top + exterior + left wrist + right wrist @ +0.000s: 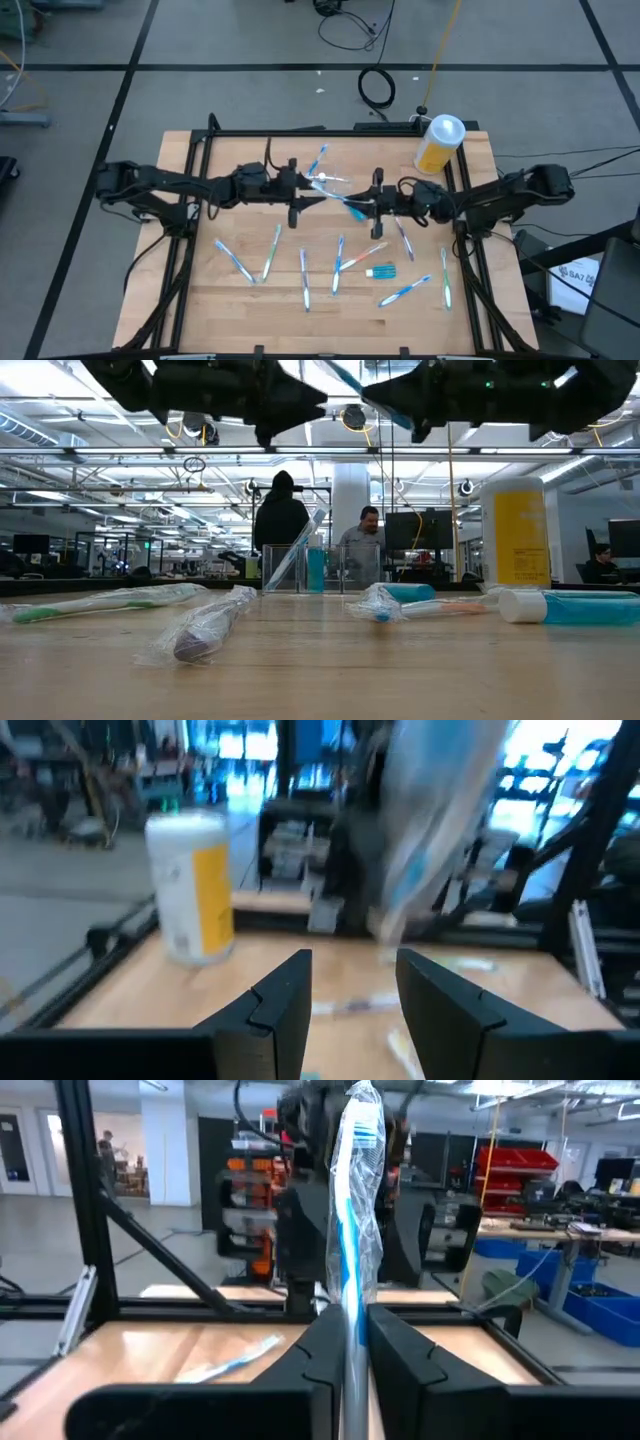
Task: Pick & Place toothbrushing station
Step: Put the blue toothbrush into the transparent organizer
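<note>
The clear plastic cup [330,183] stands on the wooden surface [220,300] just above the middle of the high view, between the two arms, with one toothbrush [317,160] leaning out of it toward the upper right; in the low view the cup [320,568] shows at mid-frame with a teal item inside. A blue wrapped toothbrush [355,1210] is clamped between the fingers of the right tool [347,1345], standing up out of them in the right wrist view; in the high view this tool [362,205] sits just right of the cup with the brush [352,207] slanting toward the cup. The left tool [352,990] has its fingers parted with nothing between them, and in the high view it [303,193] hangs just left of the cup. The other wrapped toothbrushes [305,277] lie scattered over the lower half of the surface, from lower left to lower right. A teal toothpaste tube [382,271] lies among them right of centre, and in the low view it lies at the right edge. The yellow bottle [439,144] with its white cap stands at the upper right corner of the surface. Three people [281,515] are visible in the room beyond in the low view.
</note>
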Controlling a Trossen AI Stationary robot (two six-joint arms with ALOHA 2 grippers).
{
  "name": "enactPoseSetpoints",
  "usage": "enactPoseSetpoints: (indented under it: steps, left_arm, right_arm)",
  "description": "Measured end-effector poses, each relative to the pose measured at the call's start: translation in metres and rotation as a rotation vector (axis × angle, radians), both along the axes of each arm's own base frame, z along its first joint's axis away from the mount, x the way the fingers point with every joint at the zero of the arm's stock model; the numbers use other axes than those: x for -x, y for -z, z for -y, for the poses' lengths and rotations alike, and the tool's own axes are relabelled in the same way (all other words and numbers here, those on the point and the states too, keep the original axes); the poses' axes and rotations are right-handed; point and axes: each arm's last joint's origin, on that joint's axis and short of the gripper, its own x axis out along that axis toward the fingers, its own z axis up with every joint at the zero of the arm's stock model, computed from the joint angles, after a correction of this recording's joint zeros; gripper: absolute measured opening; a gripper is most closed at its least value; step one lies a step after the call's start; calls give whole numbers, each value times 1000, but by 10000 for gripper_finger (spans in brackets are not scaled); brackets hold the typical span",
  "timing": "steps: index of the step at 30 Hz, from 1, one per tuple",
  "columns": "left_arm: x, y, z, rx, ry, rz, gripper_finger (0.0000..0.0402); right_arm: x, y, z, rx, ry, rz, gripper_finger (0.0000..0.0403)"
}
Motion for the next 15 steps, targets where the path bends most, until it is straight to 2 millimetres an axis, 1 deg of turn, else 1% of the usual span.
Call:
enactPoseSetpoints:
  steps: [3, 7, 9, 15]
  left_arm:
    - [-6, 4, 4, -16, 13, 29, 154]
    - [-9, 7, 7, -48, 25, 42, 154]
    - [-9, 6, 9, -73, 28, 43, 154]
    - [-9, 6, 9, -87, 29, 43, 154]
  right_arm:
    - [-11, 5, 2, 0, 7, -15, 28]
    - [-20, 10, 5, 0, 17, -15, 26]
    - [-21, 13, 7, 0, 26, -26, 27]
    - [-21, 13, 10, -14, 33, -20, 28]
